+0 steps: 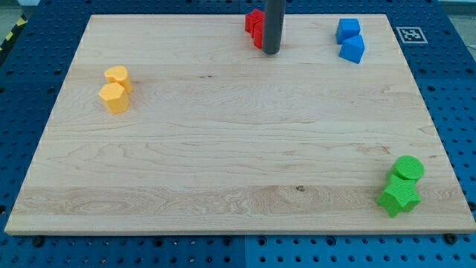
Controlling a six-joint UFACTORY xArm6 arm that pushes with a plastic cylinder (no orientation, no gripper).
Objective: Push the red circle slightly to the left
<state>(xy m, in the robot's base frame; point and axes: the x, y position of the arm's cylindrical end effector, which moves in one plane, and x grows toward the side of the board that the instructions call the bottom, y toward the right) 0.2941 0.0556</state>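
Red blocks [254, 26] sit at the top edge of the wooden board [238, 149], near the middle, partly hidden behind my rod, so I cannot tell which one is the circle. My tip [271, 52] rests on the board just to the right of and slightly below the red blocks, touching or nearly touching them.
Two blue blocks [349, 39] lie at the top right. Two yellow blocks [115, 88] lie at the left. A green circle [408, 168] and a green star-like block [399, 196] sit at the bottom right. A marker tag [410, 34] lies off the board's top right corner.
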